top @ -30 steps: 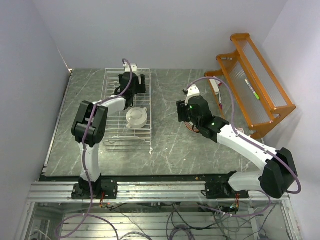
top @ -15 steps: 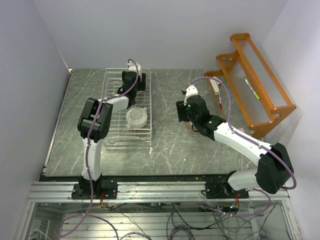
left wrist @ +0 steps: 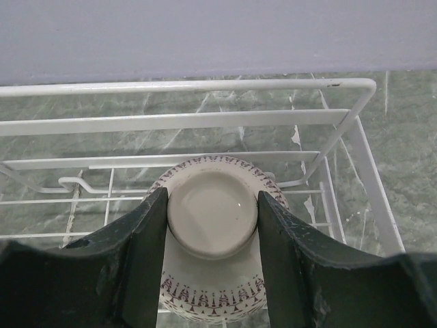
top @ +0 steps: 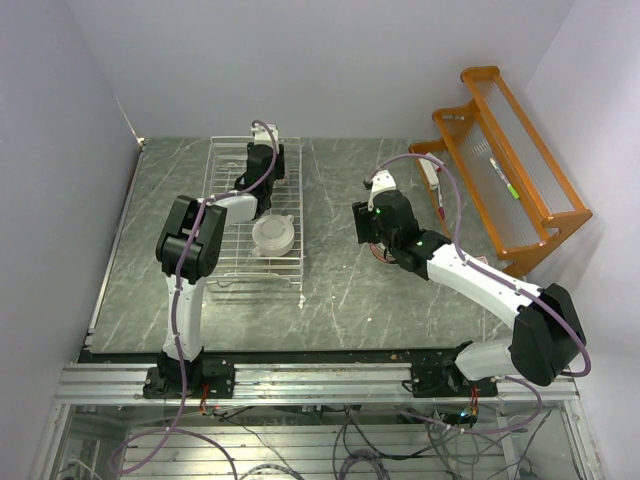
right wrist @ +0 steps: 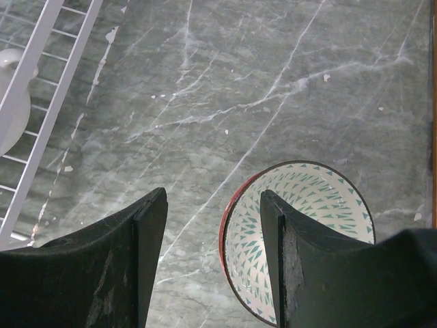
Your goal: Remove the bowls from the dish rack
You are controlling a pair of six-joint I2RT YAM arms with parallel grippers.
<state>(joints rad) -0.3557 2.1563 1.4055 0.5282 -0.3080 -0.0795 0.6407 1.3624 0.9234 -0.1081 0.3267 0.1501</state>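
We pinch the upturned patterned ceramic bowl [left wrist: 212,229] by its foot in the left gripper's [left wrist: 212,198] jaws, at the white wire dish rack's [left wrist: 205,86] far end, since its rim faces down. The right gripper's [right wrist: 213,198] jaws hang spread over the grey tabletop [right wrist: 205,102].

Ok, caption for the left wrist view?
Left end effector closed on the foot of an upturned patterned bowl inside the dish rack.

On my left gripper [left wrist: 212,197] the fingers [left wrist: 136,266] are dark matt plastic. The rack [left wrist: 205,120] is smooth white coated wire. The bowl [left wrist: 212,215] is glossy glazed ceramic. The bench [right wrist: 205,102] looks like polished veined stone.
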